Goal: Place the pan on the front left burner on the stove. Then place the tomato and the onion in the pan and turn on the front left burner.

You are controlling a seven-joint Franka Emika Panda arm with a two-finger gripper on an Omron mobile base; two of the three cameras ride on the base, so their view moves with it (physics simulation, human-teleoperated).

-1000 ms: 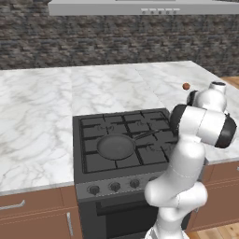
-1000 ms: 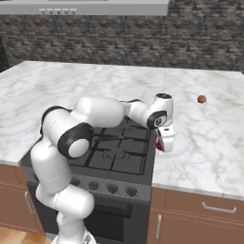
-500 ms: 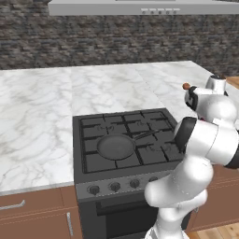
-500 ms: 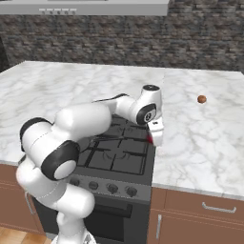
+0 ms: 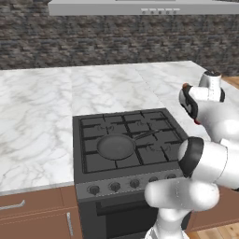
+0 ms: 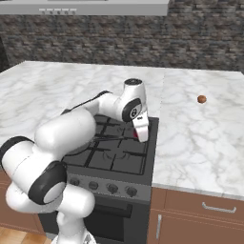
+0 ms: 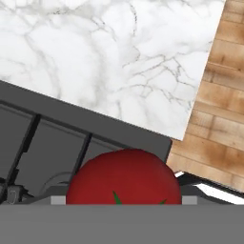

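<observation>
The stove (image 5: 126, 154) is seen with the pan (image 5: 115, 146) already set on the front left burner (image 5: 100, 150). The tomato (image 7: 124, 177) is held in the wide-spread gripper (image 6: 141, 133) above the stove's right edge (the onion (image 6: 201, 99) lies far right on the counter (image 6: 200, 128)). Next, the tomato must be carried left over the pan.

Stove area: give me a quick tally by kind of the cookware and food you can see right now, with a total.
Pans: 1, the pan on the front left burner.
Tomatoes: 1, the tomato at the hand, over the stove.
Onions: 1, the onion on the counter.
Total: 3
</observation>
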